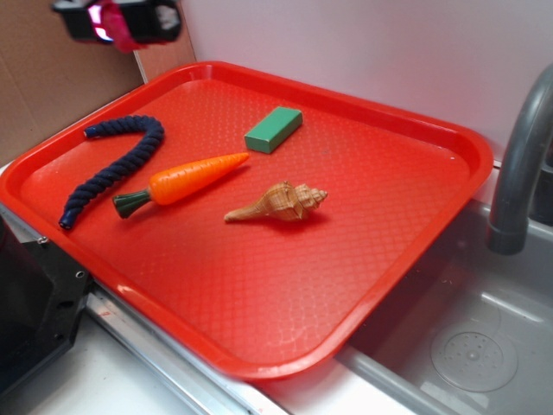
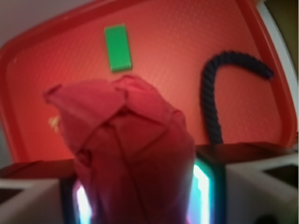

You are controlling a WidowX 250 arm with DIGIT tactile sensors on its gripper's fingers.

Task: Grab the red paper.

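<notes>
Hand (image 1: 119,21): upper left of the exterior frame, raised well above the tray; fingers closed on the paper.
Paper (image 2: 126,144): crimson, wrinkled wad clamped between the fingers. It fills the lower centre of the wrist frame; in the exterior frame it shows as a magenta patch in the hand, clear of the tray.
Step in hand: grasp judged complete; wad lifted off the tray surface.
Next move: hold grip pressure steady and keep the wad clear of the tray. No regrasp appears necessary.
Tray (image 1: 449,138): red, glossy; occupies most of the exterior frame.
Block (image 1: 273,129): green, upper centre of the tray.
Carrot (image 1: 186,181): orange, left of centre, just below the block.
Rope (image 1: 112,169): dark blue, curved, left side of the tray.
Shell (image 1: 278,202): tan, centre of the tray.
Faucet (image 1: 518,173): grey, right edge, over a sink.
Hidden or unclear: the hand is cut off by the upper edge of the exterior frame; the arm is out of view. The wrist frame is blurred, and the wad blocks the finger contact points and most of the shell.
</notes>
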